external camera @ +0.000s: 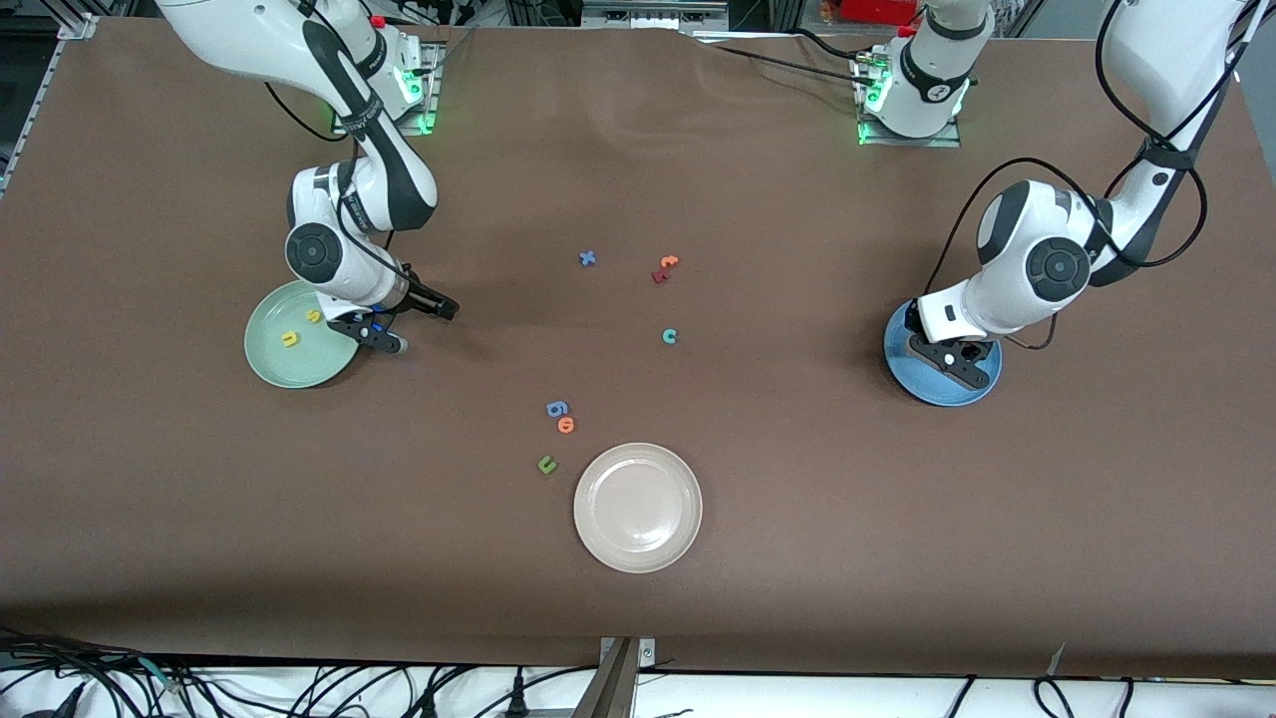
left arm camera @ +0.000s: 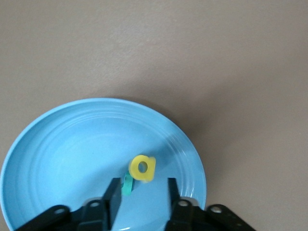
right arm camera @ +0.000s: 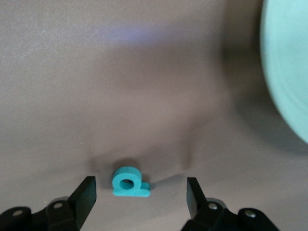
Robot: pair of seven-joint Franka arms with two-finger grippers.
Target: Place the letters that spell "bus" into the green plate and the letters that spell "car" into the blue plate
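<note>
Brown table, two arms, three plates, loose foam letters; no brand or label readable, the only writing being the letters themselves. Green plate, near the table edge at the right arm's end: holds yellow "u" and yellow "s". Right gripper low over the bare table just beside that plate's rim, fingers spread wide; the right wrist view shows the teal "b" lying on the table between the spread fingers, touched by neither, with the plate's pale rim at the picture's edge; in the front view the "b" shows only as a blue speck under the gripper. Blue plate, near the table edge at the left arm's end, half covered by the left arm in the front view. Left gripper over it, fingers parted and pinching nothing; only the left wrist view shows the yellow "a", loose and blurred, beside the teal "r" on the plate floor. Teal "c" on open table near the middle. Others, mid-table: blue "x", orange "t" touching a dark red letter; nearer the camera, blue "g" touching orange "o", olive "u", cream-white plate.
</note>
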